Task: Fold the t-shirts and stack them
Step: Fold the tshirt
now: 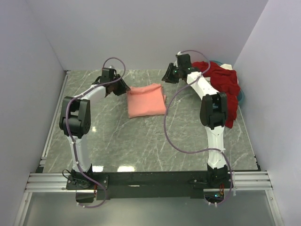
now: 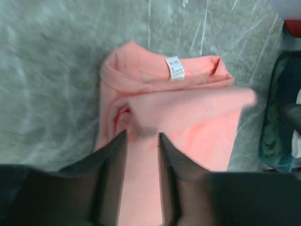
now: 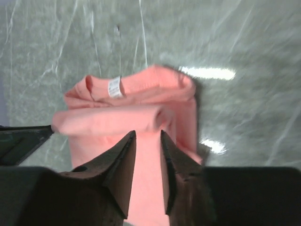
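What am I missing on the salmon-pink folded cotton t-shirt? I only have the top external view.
Observer: The salmon-pink folded cotton t-shirt has a small white neck label showing inside its collar.
Operator: Are the claws pinching the cloth?
Observer: The left claw has its fingers apart. Pink cloth shows through the gap, and I see no pinch.
Operator: And the right one?
Observer: The right claw also has its fingers apart, and it points at a folded-over flap lying across the shirt.
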Motion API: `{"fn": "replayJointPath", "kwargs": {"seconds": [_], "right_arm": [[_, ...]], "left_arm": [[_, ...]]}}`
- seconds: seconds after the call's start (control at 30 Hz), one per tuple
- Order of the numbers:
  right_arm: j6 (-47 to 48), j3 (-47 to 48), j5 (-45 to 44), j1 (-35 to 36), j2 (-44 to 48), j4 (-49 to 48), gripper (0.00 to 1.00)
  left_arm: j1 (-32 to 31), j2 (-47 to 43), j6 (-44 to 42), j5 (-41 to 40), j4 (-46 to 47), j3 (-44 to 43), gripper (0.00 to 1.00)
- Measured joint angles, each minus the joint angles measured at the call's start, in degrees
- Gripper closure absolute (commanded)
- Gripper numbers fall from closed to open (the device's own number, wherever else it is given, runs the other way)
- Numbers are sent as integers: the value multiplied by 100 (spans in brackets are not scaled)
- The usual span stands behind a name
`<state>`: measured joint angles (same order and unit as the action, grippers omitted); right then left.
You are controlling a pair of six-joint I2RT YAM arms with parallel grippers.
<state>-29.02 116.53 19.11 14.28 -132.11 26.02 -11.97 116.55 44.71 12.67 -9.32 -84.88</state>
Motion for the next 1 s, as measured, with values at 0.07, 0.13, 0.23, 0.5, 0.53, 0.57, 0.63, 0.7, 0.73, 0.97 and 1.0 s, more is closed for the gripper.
{"fn": "replayJointPath", "kwargs": {"seconds": [0.07,0.13,0.23,0.5,0.53,0.57,0.63,0.7,0.73,0.97,1.0], "right_arm": [[66,70,-116,-48,85,0,52],[136,-7,-256,-83,238,17,51],[177,-522,-466,-116,693,11,52],[184,-2455,-745,474,2146,-415,56],[186,-2507,-758,621,2151,-468,57],[188,-2516,-787,756,2107,-492,58],[181,-2514,-817,1010,1952,-573,58],[166,-2516,-815,1147,1801,-627,59],[149,-2516,-815,1185,1665,-645,59],[28,-2629,-946,1091,994,-717,59],[-7,-2774,-968,1080,986,-758,60]], "left_arm": [[116,0,-70,0,9,-55,39],[225,-26,-63,-4,11,-55,39],[284,-179,-24,-11,33,70,53],[-682,-892,173,-378,133,627,99],[-859,-859,188,-444,127,627,99],[-1021,-813,210,-509,111,623,99],[-1248,-647,256,-603,98,612,99],[-1320,-437,278,-695,76,610,99],[-1320,-295,284,-756,48,605,99],[-1252,223,308,-931,-9,518,99],[-1268,223,310,-957,4,531,99]]}}
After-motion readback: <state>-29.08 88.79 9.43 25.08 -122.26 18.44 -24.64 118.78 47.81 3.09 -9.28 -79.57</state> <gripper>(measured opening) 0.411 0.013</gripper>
